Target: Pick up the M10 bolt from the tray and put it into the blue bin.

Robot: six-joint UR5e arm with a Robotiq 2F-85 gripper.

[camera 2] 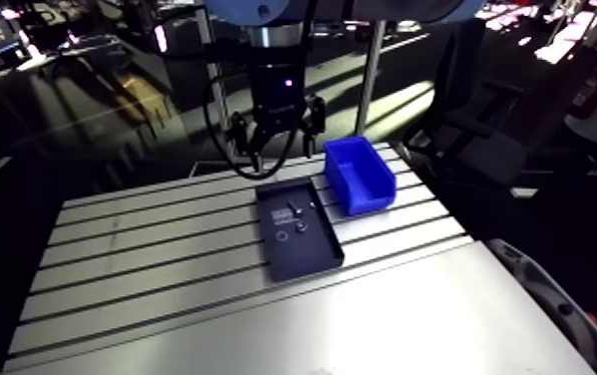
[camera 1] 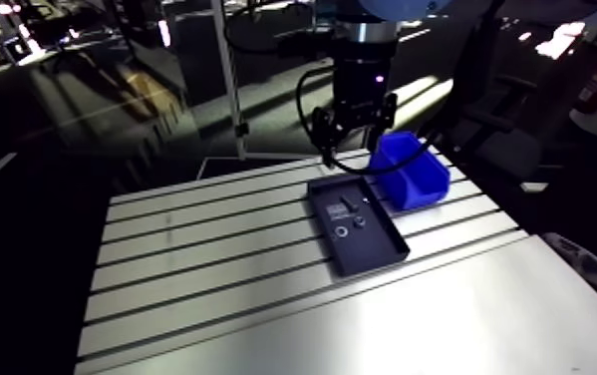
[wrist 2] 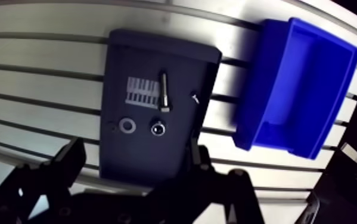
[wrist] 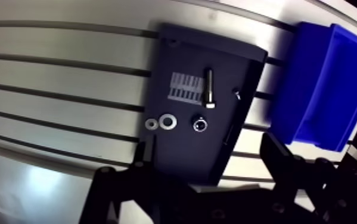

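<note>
Claw [wrist: 207, 152]: fingers spread, nothing held, hovering above near end of dark tray [wrist: 216, 50]. M10 bolt [wrist: 209, 87]: flat in tray beside barcode label [wrist: 185, 88], ahead of claw; nut [wrist: 199, 124] and two washers [wrist: 168, 121] near its head. Blue bin [wrist: 323, 89]: just beside tray. Advised: descend centred on shank, fingers astride it, clear of nut.

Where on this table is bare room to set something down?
The slotted aluminium table is bare across the wide stretch beside the black flat tray, on the side away from the blue plastic bin. Crowded: the narrow gap between tray and bin.
</note>
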